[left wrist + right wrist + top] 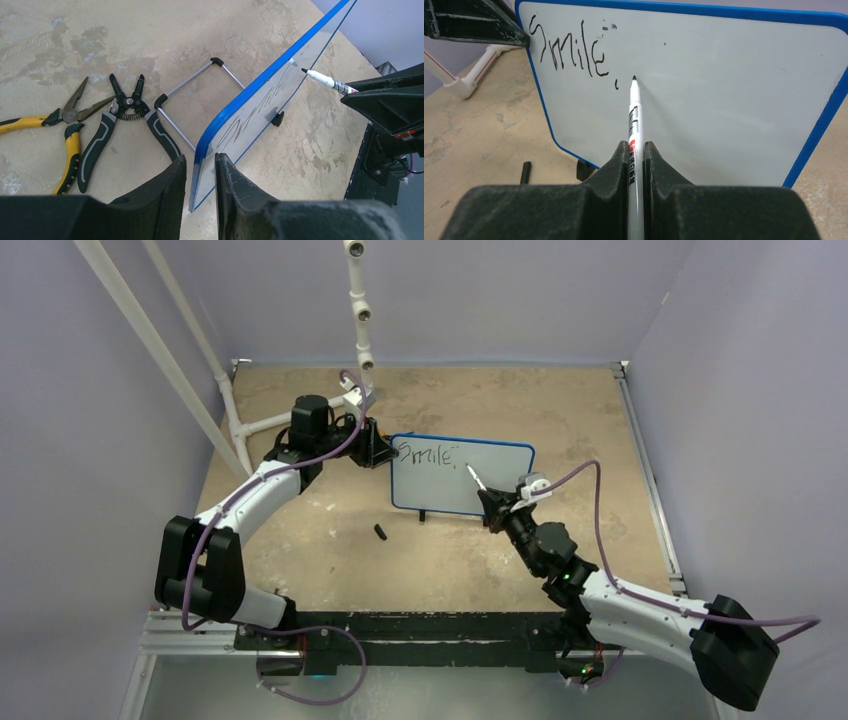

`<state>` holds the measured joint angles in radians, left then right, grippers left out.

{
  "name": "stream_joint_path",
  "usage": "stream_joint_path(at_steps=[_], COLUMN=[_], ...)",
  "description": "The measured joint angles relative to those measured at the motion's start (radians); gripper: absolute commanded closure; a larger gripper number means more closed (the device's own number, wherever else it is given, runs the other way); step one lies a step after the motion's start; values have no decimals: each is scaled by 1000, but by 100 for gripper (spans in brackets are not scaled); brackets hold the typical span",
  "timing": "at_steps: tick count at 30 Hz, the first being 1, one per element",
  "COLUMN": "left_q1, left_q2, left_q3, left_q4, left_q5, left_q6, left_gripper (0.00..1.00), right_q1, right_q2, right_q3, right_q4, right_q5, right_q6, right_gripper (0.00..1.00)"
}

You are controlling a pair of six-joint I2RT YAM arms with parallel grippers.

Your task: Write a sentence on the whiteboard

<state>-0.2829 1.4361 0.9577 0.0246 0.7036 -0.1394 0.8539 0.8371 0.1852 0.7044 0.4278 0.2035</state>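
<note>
**Whiteboard (490,490) upright, sentence (569,50) reading "Smile,"**

Closest in, the right jaws were clamped on a marker (634,115), its tip at the board's face just past the comma. Board stood on its feet (276,119) around the middle of the desk (600,420). At its far left corner the left jaws straddled the blue frame; couldn't tell if they were pinching it. Behind it lay yellow pliers (55,120) and black strippers (125,107).

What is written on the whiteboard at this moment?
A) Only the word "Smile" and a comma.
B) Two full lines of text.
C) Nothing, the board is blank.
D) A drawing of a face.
A: the writing on the whiteboard reads only "Smile," and the marker has its tip just right of the comma, with bare white beyond it.
</note>
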Motion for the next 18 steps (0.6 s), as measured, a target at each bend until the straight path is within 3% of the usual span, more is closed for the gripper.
stream_joint_path(at_steps=[18], left_q1=[0], left_q2=[4], left_q3=[0], left_q4=[20], left_q5=[11], left_q6=[-6], left_gripper=[88], right_q1=[-18], right_q2=[45], right_q3=[13], right_q4=[47], right_q5=[0], right_q6=[-15], right_gripper=[100])
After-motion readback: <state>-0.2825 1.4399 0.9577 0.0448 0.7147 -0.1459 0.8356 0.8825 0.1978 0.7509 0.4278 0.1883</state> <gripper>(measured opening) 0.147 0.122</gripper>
